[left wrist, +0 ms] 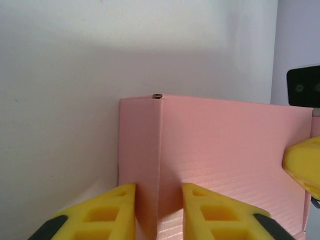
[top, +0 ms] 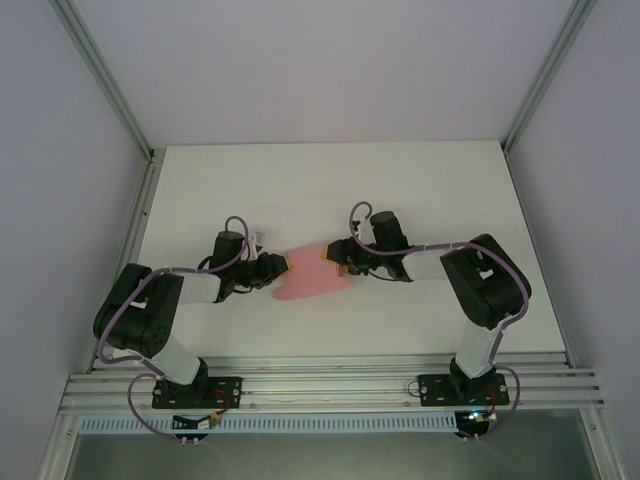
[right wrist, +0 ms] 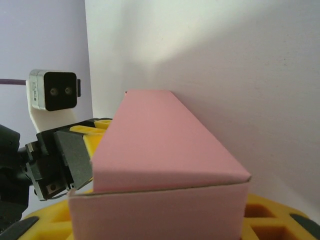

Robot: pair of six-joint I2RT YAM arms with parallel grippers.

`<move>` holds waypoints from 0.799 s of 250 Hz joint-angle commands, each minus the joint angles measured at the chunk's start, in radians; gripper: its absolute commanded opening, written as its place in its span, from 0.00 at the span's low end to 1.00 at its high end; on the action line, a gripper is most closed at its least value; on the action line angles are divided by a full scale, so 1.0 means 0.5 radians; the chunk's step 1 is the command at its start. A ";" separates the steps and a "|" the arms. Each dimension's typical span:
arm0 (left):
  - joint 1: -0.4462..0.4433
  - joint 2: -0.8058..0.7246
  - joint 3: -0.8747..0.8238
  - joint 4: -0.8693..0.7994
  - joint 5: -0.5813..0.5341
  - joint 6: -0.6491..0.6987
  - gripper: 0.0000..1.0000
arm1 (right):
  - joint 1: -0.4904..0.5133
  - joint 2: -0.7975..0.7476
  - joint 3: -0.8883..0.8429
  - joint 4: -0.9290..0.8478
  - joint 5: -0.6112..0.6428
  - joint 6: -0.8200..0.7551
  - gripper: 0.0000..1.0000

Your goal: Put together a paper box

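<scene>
The pink paper box (top: 315, 277) lies mid-table between my two arms, partly folded. In the left wrist view an upright pink wall (left wrist: 225, 145) meets a folded corner, and my left gripper (left wrist: 158, 189) is opening around that corner flap. My left gripper (top: 275, 268) sits at the box's left end. My right gripper (top: 337, 262) is at the right end. In the right wrist view the box's end (right wrist: 160, 145) spans the whole gap between the yellow fingers (right wrist: 272, 212), with my right gripper (right wrist: 160, 220) shut on it. The box's underside is hidden.
The white table (top: 420, 190) is walled by pale panels at the back and sides, with metal posts at the corners. An aluminium rail (top: 330, 385) carrying the arm bases runs along the near edge. The left wrist camera (right wrist: 52, 90) faces the right one closely.
</scene>
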 commanded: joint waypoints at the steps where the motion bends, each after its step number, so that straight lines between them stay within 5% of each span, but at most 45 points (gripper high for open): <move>1: 0.017 -0.095 0.062 -0.078 -0.077 0.077 0.36 | -0.002 -0.098 -0.025 0.027 -0.122 0.039 0.39; 34: 0.014 -0.357 0.213 -0.335 -0.213 0.340 0.99 | -0.030 -0.170 -0.007 -0.195 -0.063 0.198 0.38; 79: -0.281 -0.796 0.528 -0.862 -0.436 1.295 1.00 | -0.123 -0.212 0.170 -0.882 -0.122 0.583 0.29; 111: -0.630 -0.924 0.659 -1.309 -0.627 2.089 1.00 | -0.208 -0.184 0.235 -0.947 -0.473 0.929 0.30; 131: -0.775 -0.903 0.729 -1.513 -0.832 2.256 1.00 | -0.238 -0.172 0.280 -0.960 -0.658 1.087 0.30; 200: -0.967 -0.861 0.794 -1.801 -1.033 2.610 1.00 | -0.361 -0.239 0.456 -1.595 -0.640 1.039 0.32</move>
